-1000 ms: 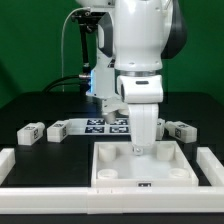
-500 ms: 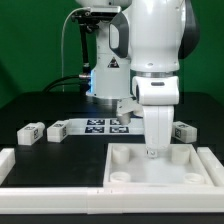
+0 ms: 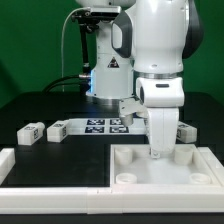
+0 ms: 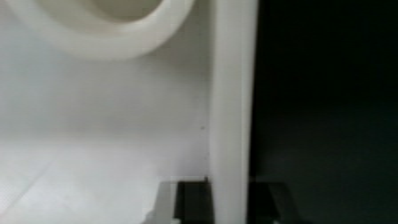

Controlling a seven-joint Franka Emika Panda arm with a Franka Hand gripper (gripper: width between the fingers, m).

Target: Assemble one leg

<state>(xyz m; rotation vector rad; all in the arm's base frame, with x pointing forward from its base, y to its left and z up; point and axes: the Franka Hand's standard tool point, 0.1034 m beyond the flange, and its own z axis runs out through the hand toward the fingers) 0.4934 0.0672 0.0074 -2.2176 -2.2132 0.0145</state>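
The large white panel (image 3: 140,172) with round corner sockets lies flat at the front, toward the exterior view's right. My gripper (image 3: 157,152) stands upright over its far rim and is shut on that rim. In the wrist view the panel (image 4: 89,130) fills most of the picture, with one round socket (image 4: 125,25). The panel's thin wall runs between my dark fingers (image 4: 192,203), and my gripper (image 4: 231,195) pinches it. Two small white legs (image 3: 30,132) (image 3: 60,128) with tags lie on the table at the left. Another leg (image 3: 185,130) lies behind my gripper at the right.
The marker board (image 3: 105,125) lies behind the panel near the arm's base. A raised white rail (image 3: 50,172) runs along the front left, with a short upright end (image 3: 6,158) at the far left. The table is black.
My gripper has moved toward the exterior view's right, and the panel has slid that way with it, away from the front rail's left part. The loose legs have not moved.
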